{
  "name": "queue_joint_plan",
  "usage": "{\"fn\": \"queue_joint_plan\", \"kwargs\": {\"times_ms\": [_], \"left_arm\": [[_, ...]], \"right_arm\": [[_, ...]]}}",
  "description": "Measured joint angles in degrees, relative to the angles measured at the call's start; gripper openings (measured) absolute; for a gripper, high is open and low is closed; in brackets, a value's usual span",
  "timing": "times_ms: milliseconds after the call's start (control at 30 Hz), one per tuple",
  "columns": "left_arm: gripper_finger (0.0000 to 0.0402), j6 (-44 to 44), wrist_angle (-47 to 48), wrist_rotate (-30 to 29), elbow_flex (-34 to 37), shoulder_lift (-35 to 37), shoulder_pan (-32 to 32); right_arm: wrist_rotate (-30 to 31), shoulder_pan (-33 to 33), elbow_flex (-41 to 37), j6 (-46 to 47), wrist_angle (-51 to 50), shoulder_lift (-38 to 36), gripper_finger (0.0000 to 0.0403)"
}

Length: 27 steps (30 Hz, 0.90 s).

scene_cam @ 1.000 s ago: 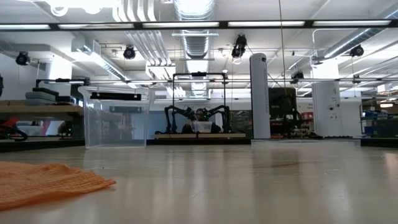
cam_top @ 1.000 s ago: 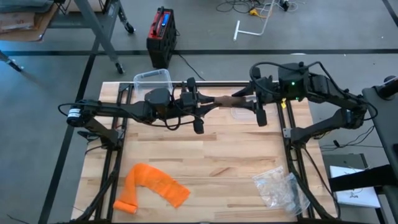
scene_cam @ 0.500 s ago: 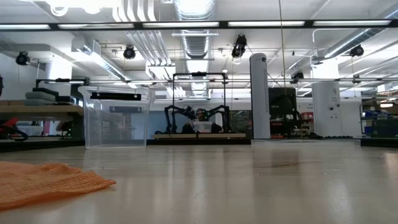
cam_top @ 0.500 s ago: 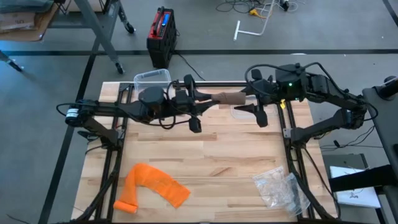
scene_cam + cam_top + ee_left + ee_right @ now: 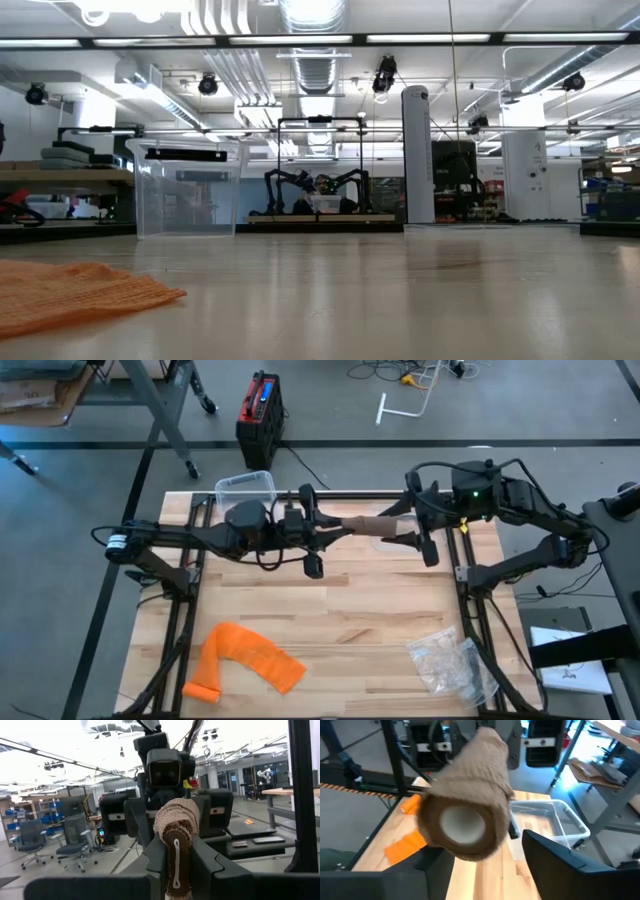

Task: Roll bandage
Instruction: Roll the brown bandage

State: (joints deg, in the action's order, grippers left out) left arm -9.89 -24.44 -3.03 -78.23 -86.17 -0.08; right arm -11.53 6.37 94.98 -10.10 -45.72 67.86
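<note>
Two arms above wooden table, orange cloth, clear bin, lab behind

Grey floor, ceiling strip lights

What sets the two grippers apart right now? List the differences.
1. The left gripper is shut on the brown bandage roll; the right gripper stands open around the roll's other end, not clamping it.
2. The left gripper reaches in from the table's left side, the right gripper from its right side.

Shared: both are raised above the back of the wooden table, facing each other along the roll.
</note>
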Motion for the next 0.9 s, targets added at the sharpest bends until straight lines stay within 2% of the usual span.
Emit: {"fn": "queue_joint_plan", "kwargs": {"times_ms": [233,433,633,900], "left_arm": [[0.0038,-0.2,0.6,-0.4,0.2,-0.1,0.1],[0.0039,-0.2,-0.1,-0.4,0.2,-0.1,0.1],[0.0039,-0.2,-0.4,-0.4,0.2,-0.3,0.1],[0.0046,-1.2,-0.4,-0.5,0.2,-0.2,0.1]], "right_arm": [[-0.7,-0.1,0.2,-0.2,1.3,-1.7,0.0276],[-0.5,-0.1,0.2,1.5,1.8,-0.8,0.0277],[-0.5,-0.1,0.2,1.5,5.3,1.5,0.0232],[-0.3,-0.1,0.2,2.8,7.1,1.6,0.0134]]}}
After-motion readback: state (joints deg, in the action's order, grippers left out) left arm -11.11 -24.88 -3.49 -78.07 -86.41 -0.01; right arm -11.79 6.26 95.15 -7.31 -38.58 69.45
